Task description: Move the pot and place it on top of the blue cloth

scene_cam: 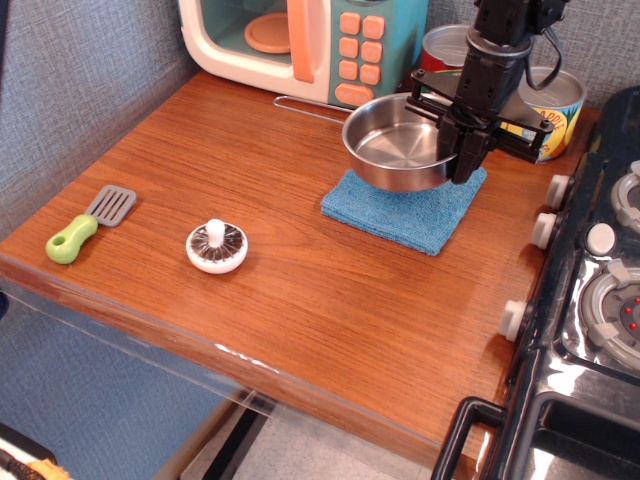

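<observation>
The pot [395,145] is a small shiny steel saucepan with a thin wire handle pointing left toward the microwave. My black gripper [462,150] is shut on its right rim and holds it over the blue cloth [410,210], low above or just touching the cloth; I cannot tell which. The cloth is a square blue terry washcloth lying flat on the wooden counter; the pot hides its back half.
A toy microwave [300,45] stands at the back. A tomato sauce can [440,50] and a pineapple can [555,110] stand behind the arm. A white lid [217,245] and a green spatula [85,225] lie at the left. A toy stove [590,290] is at the right.
</observation>
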Tool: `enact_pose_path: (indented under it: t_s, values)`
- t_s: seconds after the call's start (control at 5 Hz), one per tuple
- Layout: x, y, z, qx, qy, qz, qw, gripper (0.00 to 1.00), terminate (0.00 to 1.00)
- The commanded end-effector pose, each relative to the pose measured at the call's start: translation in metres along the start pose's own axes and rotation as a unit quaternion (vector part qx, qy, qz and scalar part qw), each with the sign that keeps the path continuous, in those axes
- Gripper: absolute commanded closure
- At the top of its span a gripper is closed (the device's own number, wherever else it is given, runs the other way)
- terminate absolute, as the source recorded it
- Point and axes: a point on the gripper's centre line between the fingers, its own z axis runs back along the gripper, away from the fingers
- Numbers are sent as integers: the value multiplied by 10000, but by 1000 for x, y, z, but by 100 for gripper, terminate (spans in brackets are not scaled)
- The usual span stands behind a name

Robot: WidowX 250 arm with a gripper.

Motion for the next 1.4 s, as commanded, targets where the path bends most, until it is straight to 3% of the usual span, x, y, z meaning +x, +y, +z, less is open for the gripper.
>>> enact_pose_path:
  t_s: [0.0, 0.2, 0.6, 0.8, 1.0, 1.2]
  values:
    - [-3, 18, -5, 141, 0, 153, 9998, 100, 0]
    - [-10, 11, -9, -37, 83, -32, 10000, 0, 0]
    - [-16, 5, 13, -391, -80, -166, 9991, 0, 0]
    - [-24, 22, 46, -566, -485, 41, 9972, 0, 0]
    - [-36, 43, 70, -523, -698, 146, 9961, 0, 0]
    - [-50, 64, 70, -357, -592, 231, 9973, 0, 0]
